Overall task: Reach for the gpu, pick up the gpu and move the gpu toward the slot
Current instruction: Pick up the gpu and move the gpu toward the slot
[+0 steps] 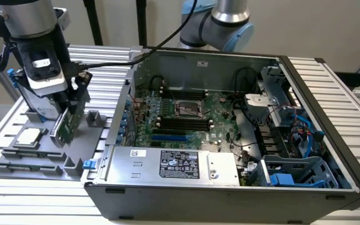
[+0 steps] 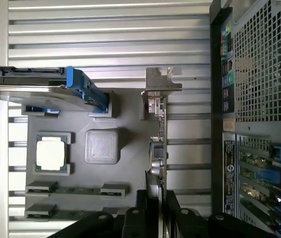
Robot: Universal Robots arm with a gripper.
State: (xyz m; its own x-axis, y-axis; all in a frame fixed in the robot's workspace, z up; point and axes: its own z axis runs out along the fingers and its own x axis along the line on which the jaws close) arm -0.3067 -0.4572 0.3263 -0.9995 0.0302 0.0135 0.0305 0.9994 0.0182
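I see a big open computer case (image 1: 230, 201) on a ribbed metal table (image 1: 17, 206). Inside it lies a green motherboard (image 1: 192, 126), and a silver power box (image 1: 174, 164) sits by the front wall. Beside the case is a grey tray (image 2: 130, 171). A small square silver chip (image 1: 28, 137) rests in it. A hard drive (image 2: 36, 84) with blue tabs stands on its edge at one end.

We note bright, even light; glare washes the slatted table (image 2: 105, 29); the computer case (image 1: 217, 70) holds soft interior shadow.

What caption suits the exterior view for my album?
Gripper grasping the gpu at the grey tray beside an open computer case.
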